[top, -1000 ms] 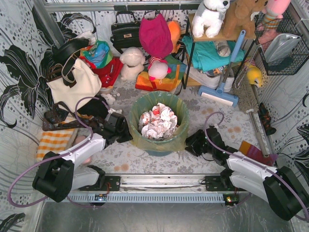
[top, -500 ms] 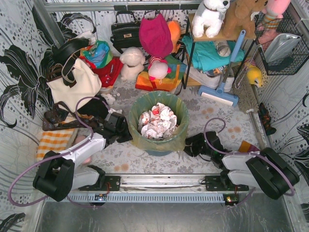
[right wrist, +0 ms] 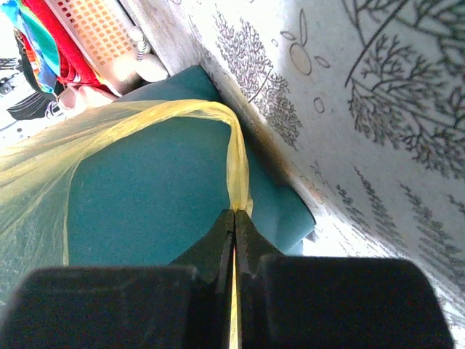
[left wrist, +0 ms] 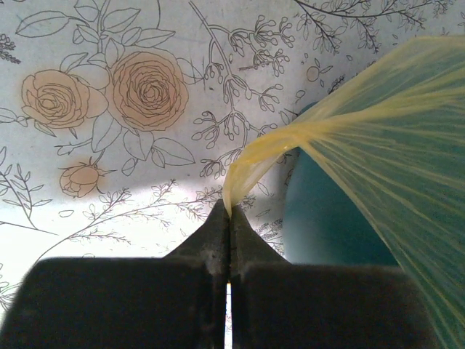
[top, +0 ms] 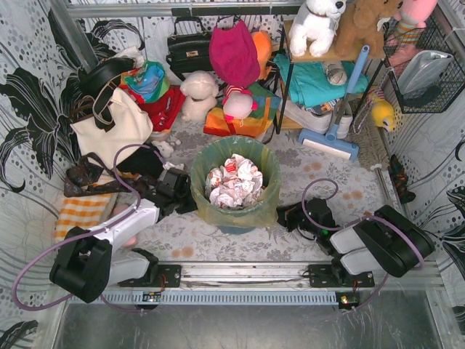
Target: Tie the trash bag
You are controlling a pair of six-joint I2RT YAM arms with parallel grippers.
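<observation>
Trash bag (top: 270,190) is seen lining the round teal bin (top: 236,227); the bin is placed in the middle of the flowered surface (top: 211,236), between the two arms. Crumpled white-and-red paper (top: 234,182) is held inside the bag. On the left side of the bin, a strip of the bag's rim is pinched by the left fingers (left wrist: 227,222); they are pressed together on the thin yellow plastic, which is stretched from the bin toward them. On the right side, another strip of the rim is pinched in the same way by the right fingers (right wrist: 231,225); the teal wall is seen just behind them. A cream tote bag (top: 116,131) is placed well apart, at the far left.
</observation>
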